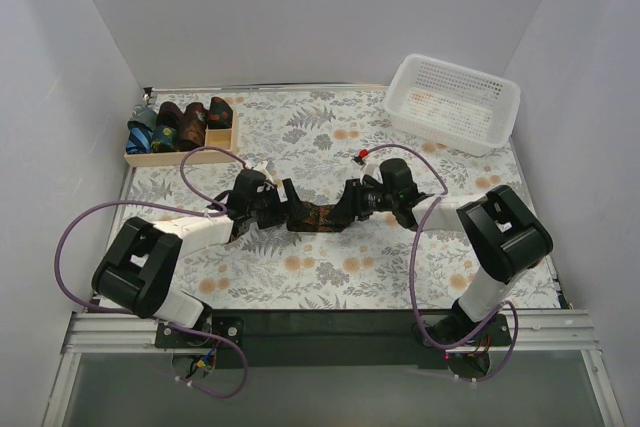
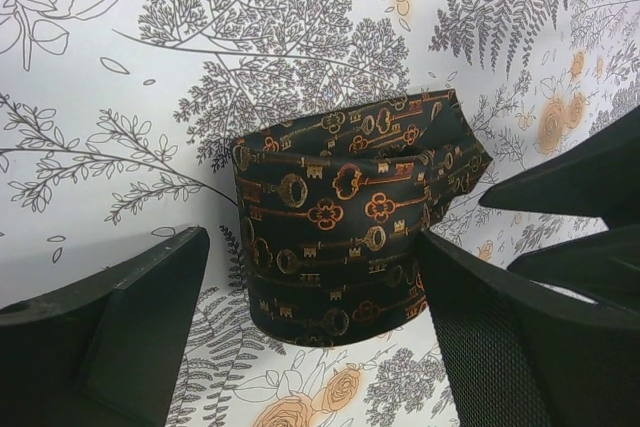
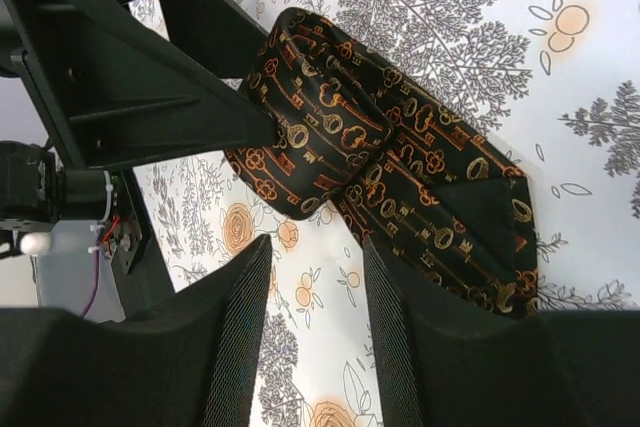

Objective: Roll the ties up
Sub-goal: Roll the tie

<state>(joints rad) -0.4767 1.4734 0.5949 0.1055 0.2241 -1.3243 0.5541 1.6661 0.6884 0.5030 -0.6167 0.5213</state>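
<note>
The table (image 1: 330, 137), covered in a pale fern-and-flower print, is carrying everything. The left arm (image 1: 140, 267) and the right arm (image 1: 505, 232) are stretching in from the near edge and meeting over the table's middle.

A white mesh basket (image 1: 455, 102) is sitting at the far right corner. A shallow wooden tray (image 1: 150, 158) is lying at the far left corner, holding several rolled ties (image 1: 180, 125) lined up side by side.

A black tie (image 2: 340, 197) with a gold-and-orange key pattern is lying on the middle of the table, between the two arms' tips. The end nearer the left arm is wound into a loose roll. The other end is lying flat toward the right arm, with a plain black patch showing at its tip.

The left fingers (image 2: 120, 327) are standing wide apart and straddling the roll without clamping it. One tip is touching the roll's side, while bare table is showing between the other finger and the roll. The right fingers (image 3: 180, 347) are parted by a narrow strip of bare table, with nothing lying between them. One of them is overlapping the tie's flat end in the wrist view, and whether it is touching the tie cannot be told.
</note>
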